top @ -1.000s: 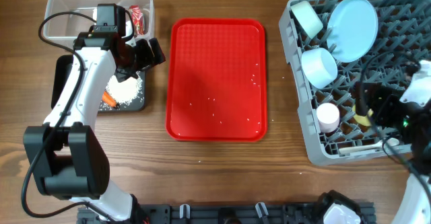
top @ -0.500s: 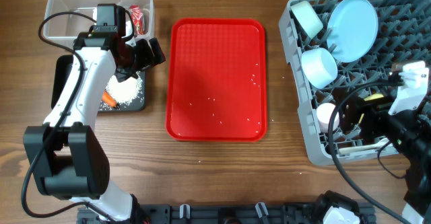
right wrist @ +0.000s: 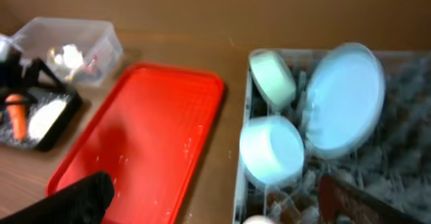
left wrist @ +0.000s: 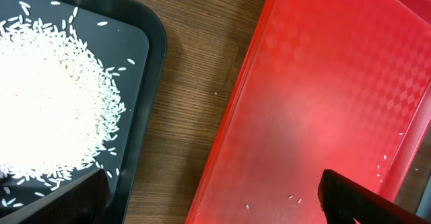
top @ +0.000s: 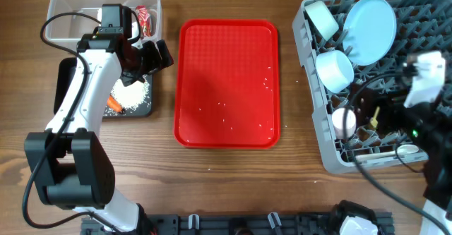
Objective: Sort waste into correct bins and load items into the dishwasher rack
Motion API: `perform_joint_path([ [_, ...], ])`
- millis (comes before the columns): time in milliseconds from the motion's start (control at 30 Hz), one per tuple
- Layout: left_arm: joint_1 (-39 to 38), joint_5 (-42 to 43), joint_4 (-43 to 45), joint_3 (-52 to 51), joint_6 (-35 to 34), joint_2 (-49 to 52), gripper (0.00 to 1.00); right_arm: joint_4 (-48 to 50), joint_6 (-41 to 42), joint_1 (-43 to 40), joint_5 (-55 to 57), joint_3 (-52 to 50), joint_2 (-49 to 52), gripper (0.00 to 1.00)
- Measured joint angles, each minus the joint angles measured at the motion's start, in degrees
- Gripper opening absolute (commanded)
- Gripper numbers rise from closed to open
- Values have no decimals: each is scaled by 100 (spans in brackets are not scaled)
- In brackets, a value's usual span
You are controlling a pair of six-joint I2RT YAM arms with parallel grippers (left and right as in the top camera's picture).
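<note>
The grey dishwasher rack (top: 332, 161) at the right holds a pale blue plate (top: 372, 20), a white bowl (top: 323, 17), a pale blue bowl (top: 334, 70), a pink cup (top: 344, 122) and a white spoon (top: 409, 150). A bit of the yellow cup (top: 376, 115) shows under my right arm. My right gripper (top: 364, 115) hovers open and empty over the rack's front part, blurred. My left gripper (top: 152, 57) is open and empty between the black tray (top: 145, 110) and the red tray. That bin holds rice (top: 131, 92) and a carrot (top: 113, 106). The clear tub (top: 78, 5) holds a red wrapper (top: 143, 20).
The flat red tray (top: 226, 80) lies mid-table with a few loose rice grains on it. In the left wrist view the gripper (left wrist: 215, 204) spans the wood strip between the black tray (left wrist: 145, 42) and the red tray (left wrist: 323, 103). The right wrist gripper (right wrist: 222, 204) faces the rack and red tray.
My right arm has shifted and lifted over the rack's front part, its jaws spreading fully. The white spoon now shows lying in the rack. The left arm has not moved.
</note>
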Motion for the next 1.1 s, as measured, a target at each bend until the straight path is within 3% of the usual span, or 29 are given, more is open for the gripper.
perform_joint_path([
  [233,0,0,2,0,0,0,100,1939,0,1108,179,-1152,-610,100],
  [567,0,0,2,0,0,0,100,3851,369,1311,232,-3936,-2302,100],
  [800,2,0,0,0,0,0,100,4610,498,1440,245,-5226,-3379,100],
  [1100,0,0,0,0,0,0,100,5042,516,1541,402,-6087,-4277,100],
])
